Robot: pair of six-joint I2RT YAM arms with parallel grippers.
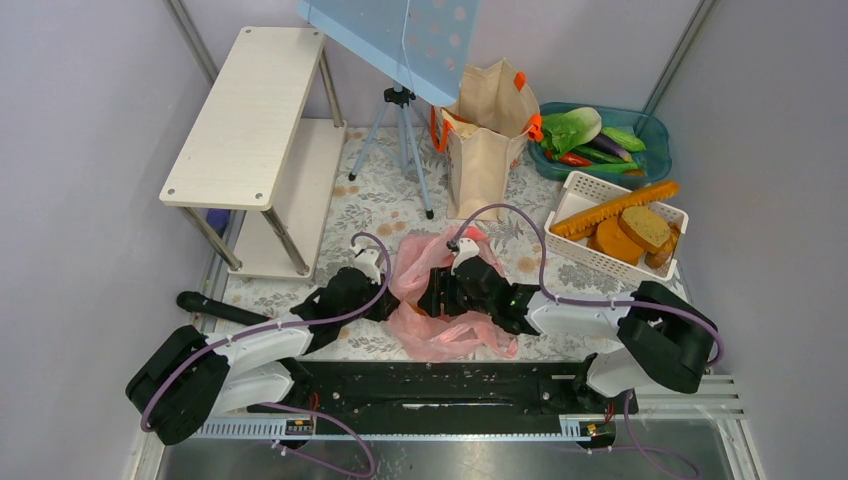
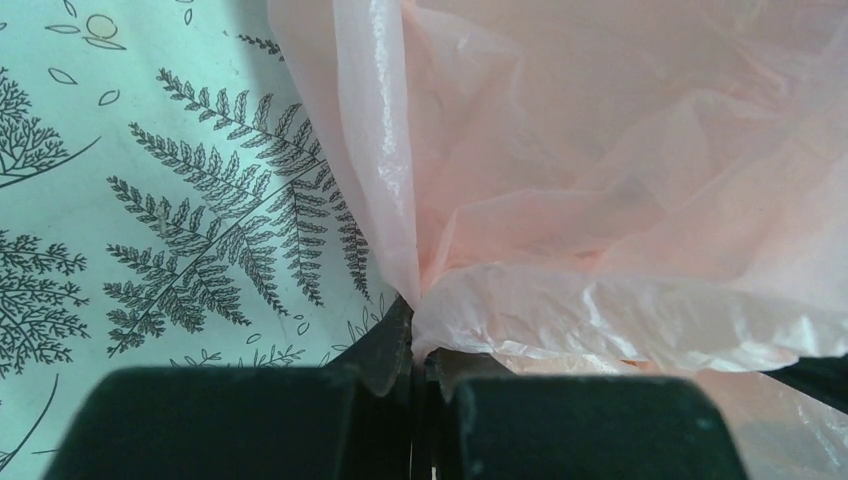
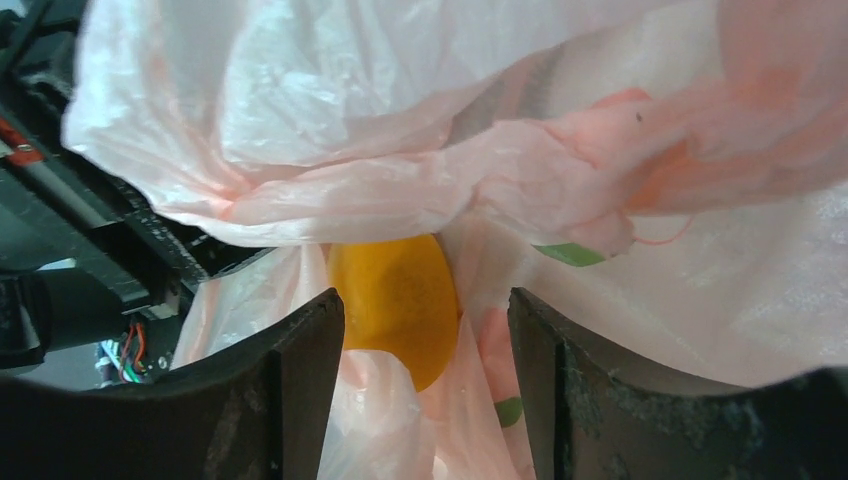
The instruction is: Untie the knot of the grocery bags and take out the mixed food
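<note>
Your left gripper (image 2: 420, 365): low, fingers clamped on thin crinkly pink grocery bags (image 1: 440, 300) mid-counter | your right gripper (image 3: 425, 340): reaching into the plastic, fingers apart, flanking smooth round orange food (image 3: 395, 300)

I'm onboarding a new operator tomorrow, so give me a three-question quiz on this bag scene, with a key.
1. True or false: the left gripper is shut on the pink bag.
2. Seen from the right wrist, what colour is the rounded item between the right gripper jaws? A) orange-yellow B) blue C) black
3. Fill in: in the overhead view, the white basket holds ____-like toy foods.

Key: 1 true; 2 A; 3 bread.
</note>
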